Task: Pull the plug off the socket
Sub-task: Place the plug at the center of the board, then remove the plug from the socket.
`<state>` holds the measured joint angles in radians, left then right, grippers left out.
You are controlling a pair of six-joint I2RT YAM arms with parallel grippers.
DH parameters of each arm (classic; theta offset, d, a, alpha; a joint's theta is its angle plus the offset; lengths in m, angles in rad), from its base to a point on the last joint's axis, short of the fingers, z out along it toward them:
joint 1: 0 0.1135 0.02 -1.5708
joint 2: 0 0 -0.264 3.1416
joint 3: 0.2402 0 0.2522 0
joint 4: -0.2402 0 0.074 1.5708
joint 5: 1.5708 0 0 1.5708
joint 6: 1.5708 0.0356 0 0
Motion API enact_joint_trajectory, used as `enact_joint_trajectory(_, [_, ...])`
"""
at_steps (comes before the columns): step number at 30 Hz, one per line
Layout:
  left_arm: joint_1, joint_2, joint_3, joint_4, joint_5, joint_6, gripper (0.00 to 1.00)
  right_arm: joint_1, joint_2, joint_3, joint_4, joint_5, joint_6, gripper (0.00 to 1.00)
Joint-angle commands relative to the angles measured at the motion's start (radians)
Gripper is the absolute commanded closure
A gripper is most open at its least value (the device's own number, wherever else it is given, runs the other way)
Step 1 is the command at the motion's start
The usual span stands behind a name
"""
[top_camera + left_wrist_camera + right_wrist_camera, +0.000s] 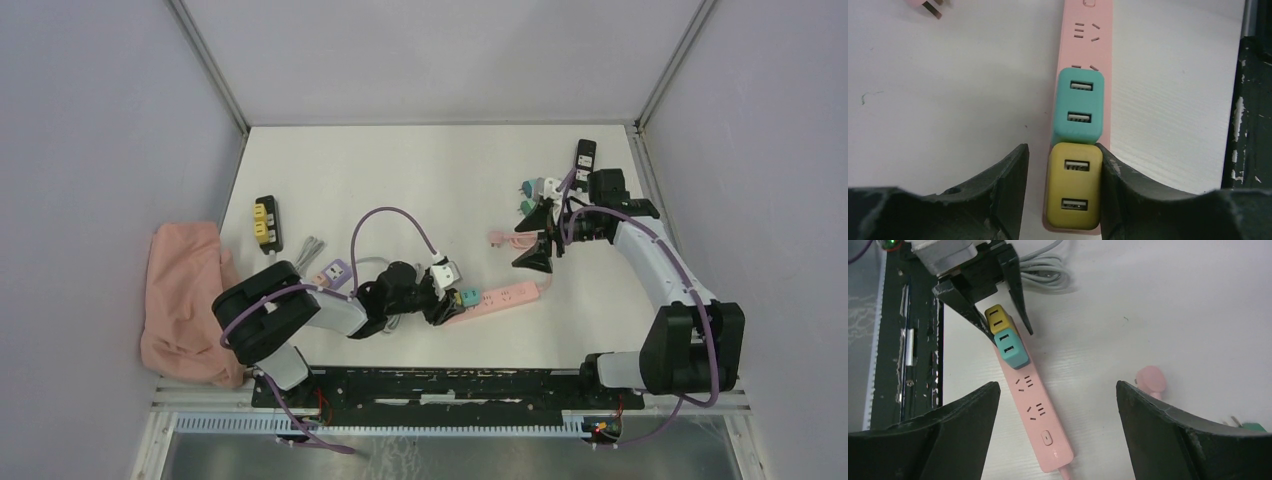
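Straddling the yellow plug (1073,192) on the pink socket strip (1087,40) by the near edge of the table (400,180), the left fingers (1010,182) stand apart. Probably light, rigid, slick plastic: pinch its flat sides. The right fingers (1158,430) gape wide.

One pink power strip (1088,40) — two plugged in: yellow adapter (1074,192), teal adapter (1078,106); one pink cloth (185,300).

The long pink plastic power strip (1035,412) and yellow plastic charger cube (1074,192) look smooth and matt. The white tabletop (948,100) is finely grained.
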<state>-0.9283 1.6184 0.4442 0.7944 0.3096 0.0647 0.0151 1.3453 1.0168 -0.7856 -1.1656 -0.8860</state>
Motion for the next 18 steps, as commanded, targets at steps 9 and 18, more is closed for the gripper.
enact_joint_trajectory(9, [-0.008, -0.106, -0.108, 0.088, -0.117, -0.031, 0.14, 0.199, 0.062, -0.014, -0.112, 0.093, -0.283, 0.07])
enact_joint_trajectory(18, [-0.007, -0.228, -0.171, 0.109, -0.121, -0.028, 0.14, 0.376, 0.095, -0.049, -0.004, 0.188, -0.236, 0.07])
